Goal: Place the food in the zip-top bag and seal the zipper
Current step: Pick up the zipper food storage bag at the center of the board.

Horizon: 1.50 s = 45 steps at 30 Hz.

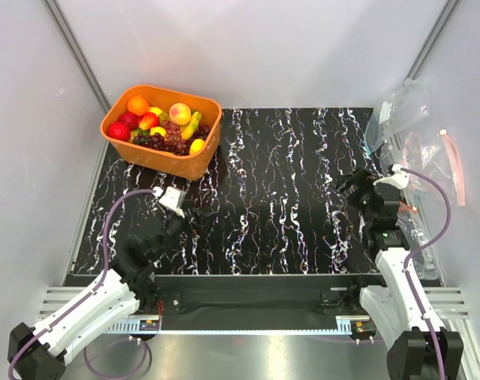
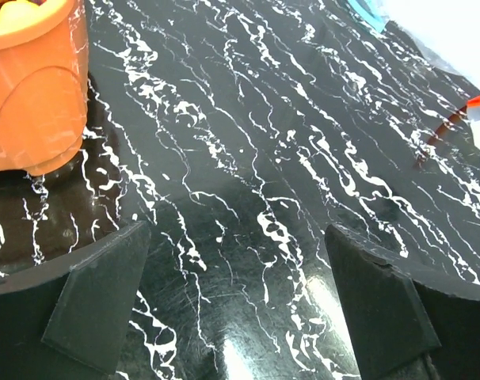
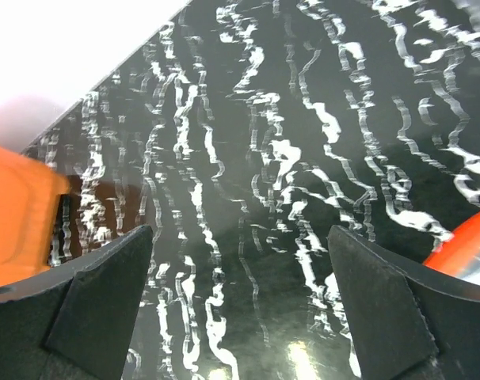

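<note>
The food lies in an orange basket (image 1: 191,165) at the back left: an orange (image 1: 138,104), red fruits (image 1: 119,131) and a peach (image 1: 180,113). The clear zip-top bag (image 1: 427,158) rests crumpled at the table's right edge, its pink-red zipper (image 1: 455,170) along the outer side. My left gripper (image 1: 197,221) hovers open over the marble in front of the basket, nothing between its fingers (image 2: 97,309). My right gripper (image 1: 349,185) is open and empty too, just left of the bag, its fingers (image 3: 382,317) over bare table.
A banana bunch (image 1: 192,125) and dark grapes (image 1: 169,141) share the basket. A second clear bag with a teal strip (image 1: 380,125) lies behind the zip-top bag. White walls close in the table on three sides. The basket's side (image 2: 34,87) shows left of the left wrist view.
</note>
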{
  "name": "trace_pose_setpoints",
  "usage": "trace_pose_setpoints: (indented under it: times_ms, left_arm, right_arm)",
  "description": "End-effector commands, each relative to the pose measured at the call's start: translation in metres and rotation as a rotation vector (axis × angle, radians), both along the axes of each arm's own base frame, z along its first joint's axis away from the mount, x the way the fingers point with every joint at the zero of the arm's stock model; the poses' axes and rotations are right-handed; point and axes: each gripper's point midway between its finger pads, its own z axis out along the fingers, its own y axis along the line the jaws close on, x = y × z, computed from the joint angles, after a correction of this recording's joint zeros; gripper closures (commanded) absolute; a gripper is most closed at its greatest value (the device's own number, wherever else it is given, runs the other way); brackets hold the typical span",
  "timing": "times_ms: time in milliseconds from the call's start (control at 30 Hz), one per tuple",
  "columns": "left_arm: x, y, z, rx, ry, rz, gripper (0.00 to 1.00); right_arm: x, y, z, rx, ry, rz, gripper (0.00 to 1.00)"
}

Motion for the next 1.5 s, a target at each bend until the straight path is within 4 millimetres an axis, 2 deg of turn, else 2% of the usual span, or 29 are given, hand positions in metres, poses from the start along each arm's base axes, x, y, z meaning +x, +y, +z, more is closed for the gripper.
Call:
trace_pose_setpoints:
  times_ms: [0,33,67,167,233,300,433,467,567,667,700,833,933,1133,1233,1467]
  left_arm:
    - [0.001,-0.01,0.023,-0.053,-0.072,-0.045,0.01]
    - [0.002,-0.011,0.023,-0.049,-0.065,-0.044,0.01]
    - [0.002,-0.012,0.022,-0.047,-0.059,-0.047,0.01]
    - [0.005,-0.014,0.02,-0.036,-0.037,-0.046,0.01]
    - [0.005,-0.015,0.021,-0.04,-0.03,-0.044,0.01]
    - [0.005,-0.014,0.018,-0.04,-0.021,-0.039,0.01]
    - [0.005,-0.014,0.015,-0.048,-0.013,-0.039,0.01]
    - [0.004,-0.015,0.015,-0.052,-0.012,-0.043,0.01]
    - [0.004,-0.019,0.011,-0.058,0.002,-0.06,0.01]
    - [0.005,-0.021,0.008,-0.059,0.009,-0.061,0.01]
    - [0.005,-0.021,0.007,-0.06,0.013,-0.06,0.01]
    - [0.004,-0.027,0.002,-0.065,0.025,-0.085,0.01]
    - [0.006,-0.031,-0.002,-0.061,0.035,-0.097,0.01]
    - [0.01,-0.032,-0.007,-0.045,0.045,-0.089,0.01]
    - [0.011,-0.031,-0.011,-0.034,0.051,-0.081,0.01]
    - [0.015,-0.031,-0.024,-0.003,0.087,-0.067,0.01]
  right_arm:
    - [-0.001,-0.018,0.028,-0.102,-0.011,-0.064,0.0]
    - [-0.007,-0.029,0.021,-0.124,0.051,-0.121,0.0]
    - [-0.004,-0.038,0.039,-0.145,0.051,-0.165,0.0]
    - [-0.002,-0.067,0.054,-0.285,0.125,-0.27,0.0]
    - [-0.008,-0.088,0.052,-0.316,0.197,-0.394,0.01]
    - [0.002,-0.093,0.054,-0.349,0.228,-0.408,0.0]
    - [0.002,-0.133,0.07,-0.519,0.335,-0.618,0.0]
    - [0.007,-0.139,0.076,-0.567,0.365,-0.636,0.0]
    - [0.007,-0.162,0.081,-0.581,0.418,-0.705,0.0]
    - [0.011,-0.18,0.089,-0.553,0.39,-0.733,0.0]
    - [0.008,-0.192,0.091,-0.538,0.392,-0.762,0.0]
    - [0.014,-0.211,0.105,-0.502,0.364,-0.759,0.0]
    - [0.02,-0.224,0.1,-0.482,0.378,-0.743,0.0]
    - [0.042,-0.245,0.106,-0.566,0.373,-0.736,0.0]
    - [0.049,-0.258,0.103,-0.63,0.405,-0.739,0.0]
    - [0.073,-0.285,0.072,-0.716,0.516,-0.648,0.0]
